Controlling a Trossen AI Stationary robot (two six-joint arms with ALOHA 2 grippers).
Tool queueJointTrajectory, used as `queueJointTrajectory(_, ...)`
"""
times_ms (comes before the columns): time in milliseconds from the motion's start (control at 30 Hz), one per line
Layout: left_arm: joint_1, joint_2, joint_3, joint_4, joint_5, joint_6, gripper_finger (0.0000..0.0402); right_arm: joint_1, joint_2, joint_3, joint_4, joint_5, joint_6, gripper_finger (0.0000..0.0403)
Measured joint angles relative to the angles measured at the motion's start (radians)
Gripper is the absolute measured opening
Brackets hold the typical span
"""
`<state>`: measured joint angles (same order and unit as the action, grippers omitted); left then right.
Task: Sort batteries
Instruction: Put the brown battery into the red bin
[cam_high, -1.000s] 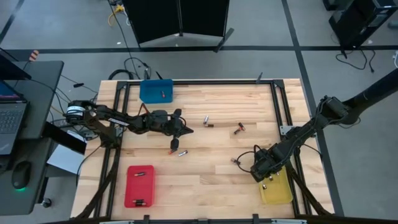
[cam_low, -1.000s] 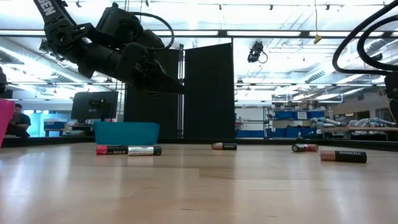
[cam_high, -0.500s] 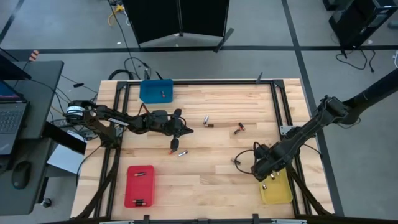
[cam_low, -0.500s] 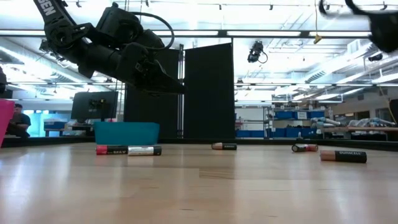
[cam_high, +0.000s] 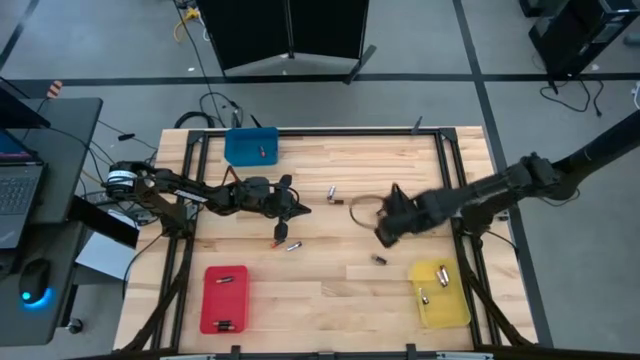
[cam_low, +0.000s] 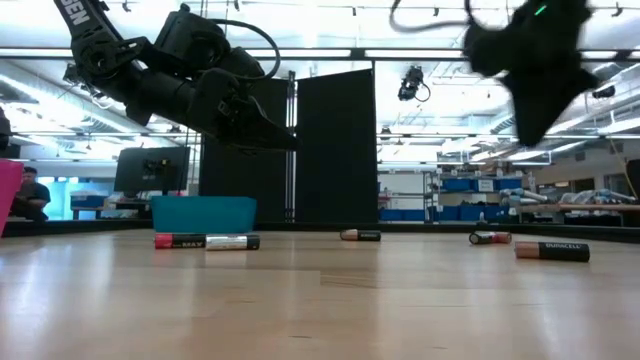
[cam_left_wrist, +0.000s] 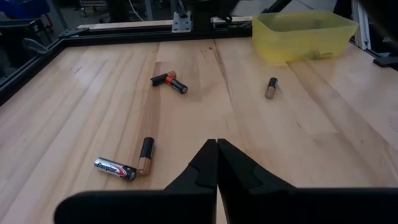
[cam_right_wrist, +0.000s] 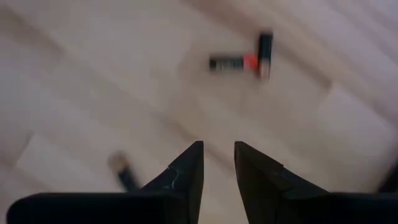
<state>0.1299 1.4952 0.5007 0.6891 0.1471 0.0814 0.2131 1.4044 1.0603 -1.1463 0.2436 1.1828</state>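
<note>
Right fingers (cam_right_wrist: 218, 163) parted, empty, above batteries (cam_right_wrist: 247, 61)

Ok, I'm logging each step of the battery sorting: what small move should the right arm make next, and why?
Probably lower the right gripper toward the crossed pair of batteries ahead of it. Its fingers stand apart with nothing between them, it hangs above the bare wood near the table's middle, and loose cells still lie there. The left gripper waits shut.

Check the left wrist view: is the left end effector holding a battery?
No. The left end effector has its fingers pressed shut with nothing between them, and the nearest batteries lie loose on the wooden table ahead of it.
</note>
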Motion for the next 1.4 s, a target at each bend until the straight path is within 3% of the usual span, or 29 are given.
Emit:
queueJointTrajectory(200,0.0,0.0,0.0,-0.001,0.0,0.008,0.0012,-0.23,0.0,-0.08,0.228,-0.002,-0.293,0.0109)
queueJointTrajectory(467,0.0,0.0,0.0,-0.003,0.0,0.012,0.0012,-0.435,0.001,-0.162,0.321,-0.048,-0.471,0.014)
queueJointTrajectory(700,0.0,0.0,0.0,-0.003,0.0,-0.003,0.0012,-0.48,0.001,-0.254,0.439,-0.128,-0.514,0.0158)
queueJointTrajectory(1400,0.0,0.0,0.0,-0.003,-0.001,-0.006,0.0012,-0.544,0.001,-0.41,0.638,-0.159,-0.54,0.0156)
